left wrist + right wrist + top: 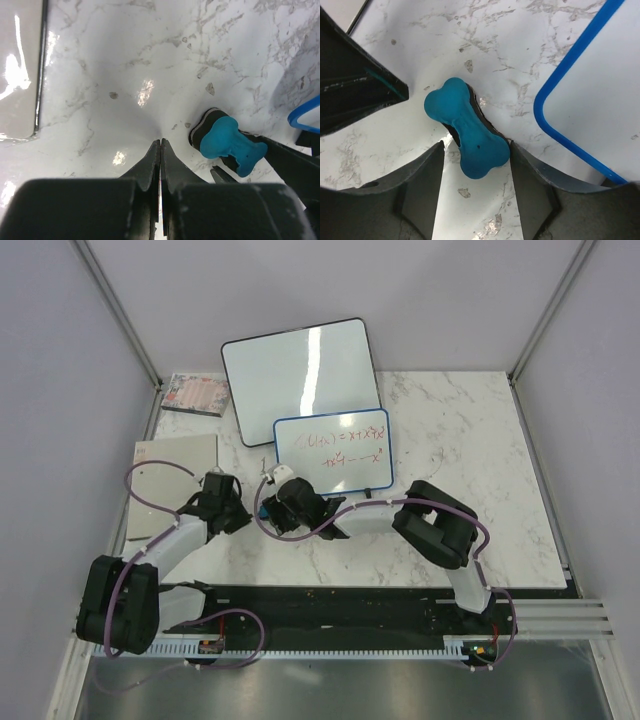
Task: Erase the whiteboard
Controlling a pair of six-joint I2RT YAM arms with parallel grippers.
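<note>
Now the right claw [476, 146] stands spread astride the blue eraser [462, 120], just beside the whiteboard [332, 452]; the left claw [160, 142] is pressed together. Only the top view shows the board's writing [340, 443].

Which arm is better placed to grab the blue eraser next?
Right. The right tool straddles the eraser, open, a finger on each side. The left tool is shut, with the eraser off to its side.
</note>
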